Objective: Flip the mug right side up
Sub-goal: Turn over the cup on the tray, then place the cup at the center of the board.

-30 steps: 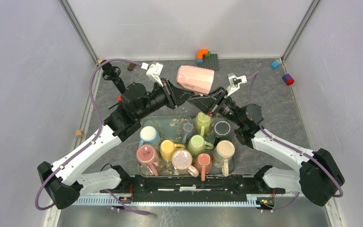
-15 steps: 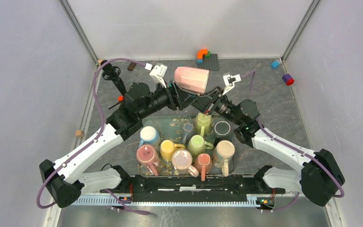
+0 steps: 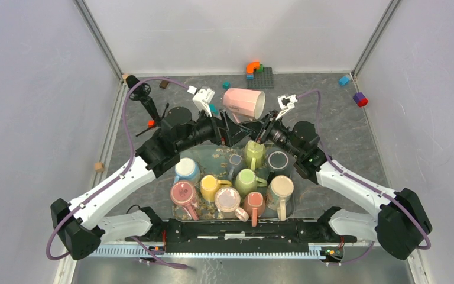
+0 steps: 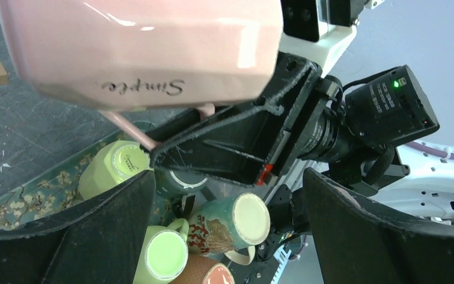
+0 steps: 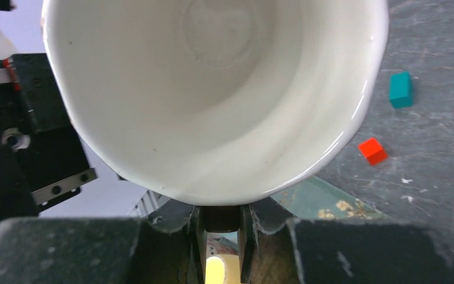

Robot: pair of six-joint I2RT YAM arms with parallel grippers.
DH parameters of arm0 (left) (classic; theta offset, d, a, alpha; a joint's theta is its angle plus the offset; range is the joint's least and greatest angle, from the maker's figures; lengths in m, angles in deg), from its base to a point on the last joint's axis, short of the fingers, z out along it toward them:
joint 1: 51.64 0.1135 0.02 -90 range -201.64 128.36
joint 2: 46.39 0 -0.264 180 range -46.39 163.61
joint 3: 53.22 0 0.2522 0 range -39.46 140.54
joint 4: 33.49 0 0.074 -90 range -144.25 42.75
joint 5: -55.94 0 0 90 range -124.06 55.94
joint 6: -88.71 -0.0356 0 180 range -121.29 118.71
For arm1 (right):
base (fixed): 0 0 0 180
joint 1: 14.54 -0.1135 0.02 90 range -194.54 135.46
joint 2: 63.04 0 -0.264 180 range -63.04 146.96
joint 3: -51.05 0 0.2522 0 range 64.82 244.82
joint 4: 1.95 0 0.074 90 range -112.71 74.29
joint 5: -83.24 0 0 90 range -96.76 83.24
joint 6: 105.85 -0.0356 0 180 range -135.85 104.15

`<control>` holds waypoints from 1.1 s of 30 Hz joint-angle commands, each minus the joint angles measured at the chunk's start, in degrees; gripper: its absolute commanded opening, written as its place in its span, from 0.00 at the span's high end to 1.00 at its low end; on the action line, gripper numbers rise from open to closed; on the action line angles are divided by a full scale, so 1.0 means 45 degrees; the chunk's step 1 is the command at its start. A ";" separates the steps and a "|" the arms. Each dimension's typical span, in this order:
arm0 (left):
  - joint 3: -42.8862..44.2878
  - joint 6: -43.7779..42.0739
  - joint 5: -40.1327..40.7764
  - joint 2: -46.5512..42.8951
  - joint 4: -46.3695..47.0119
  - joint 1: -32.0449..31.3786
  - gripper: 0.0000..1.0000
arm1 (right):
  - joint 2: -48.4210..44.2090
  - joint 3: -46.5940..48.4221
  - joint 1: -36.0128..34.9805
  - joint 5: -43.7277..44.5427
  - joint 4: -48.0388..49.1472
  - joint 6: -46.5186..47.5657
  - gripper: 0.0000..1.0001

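1. The pink mug [image 3: 243, 102] is up in the air over the far-middle part of the counter. It's lying on its side with the mouth facing the right edge, white inside, "Simple" written on the outside.
2. The right gripper [image 5: 221, 216] has its jaws pinched tight on the mug's handle, right under the rim.
3. The left gripper [image 4: 227, 177] sits just below the mug with its jaws spread wide, nothing between them.
4. The counter [image 3: 343, 130] is dark grey, stone-look, a bit scuffed. Plain pale walls [image 3: 224, 29] box it in on three sides, with metal posts at the far corners.
5. A floral tray [image 3: 213, 152] sits by the middle of the near edge, packed with other mugs [image 3: 246, 179] in mixed colours.
6. Loose toy bits are lying around: an orange-and-green stack [image 3: 252, 66] at the far edge, a blue block [image 3: 344, 79] in the far right corner and a wooden cube [image 3: 99, 167] by the left edge.
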 commanded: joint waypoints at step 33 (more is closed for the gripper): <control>0.0812 -0.2670 0.1251 -0.1670 -0.5056 -0.0029 0.00 | 0.8261 1.1580 0.5520 0.6241 -1.2607 0.7832 1.00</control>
